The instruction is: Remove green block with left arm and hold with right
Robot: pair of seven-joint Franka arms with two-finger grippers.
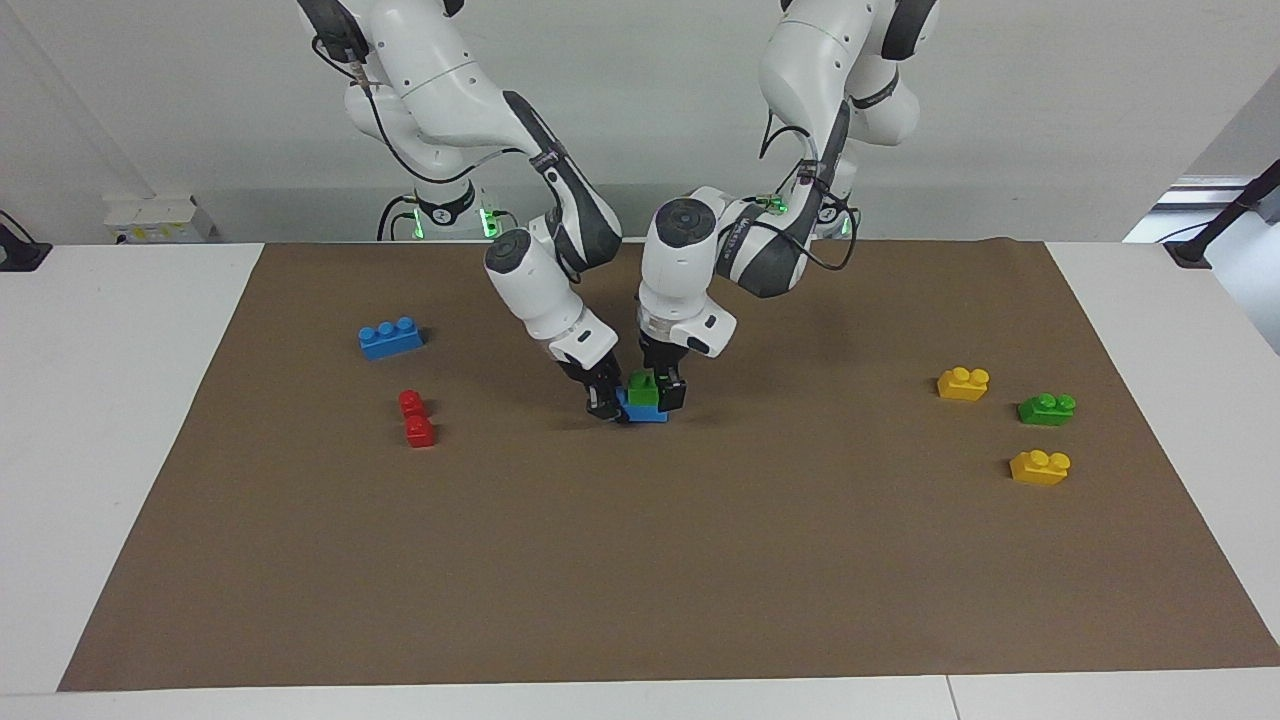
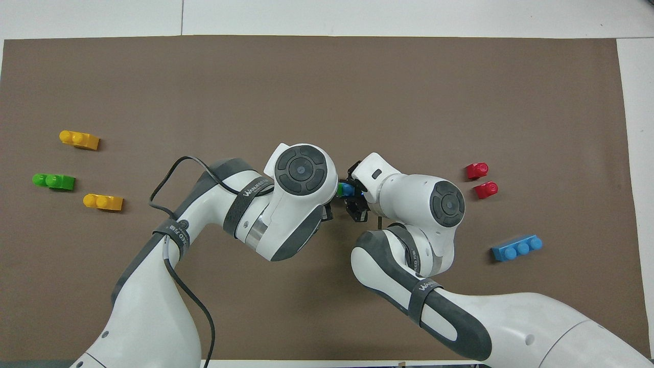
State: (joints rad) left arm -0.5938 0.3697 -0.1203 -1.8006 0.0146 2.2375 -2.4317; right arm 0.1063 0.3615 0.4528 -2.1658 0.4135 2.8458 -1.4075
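Green block [image 1: 643, 388] is seen at the centre of the facing view, stacked on a blue brick [image 1: 648, 411] on the brown mat [image 1: 640, 560]. It is straddled by the left gripper [image 1: 656, 391], though a firm clamp cannot be told. The blue brick is pinched at its end by the right gripper [image 1: 606, 404], whose fingertips are clenched.

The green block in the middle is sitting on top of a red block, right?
Not quite. The green block in the middle sits on a blue block, not a red one; the facing view shows it. The two red blocks lie apart, toward the right arm's end of the table.
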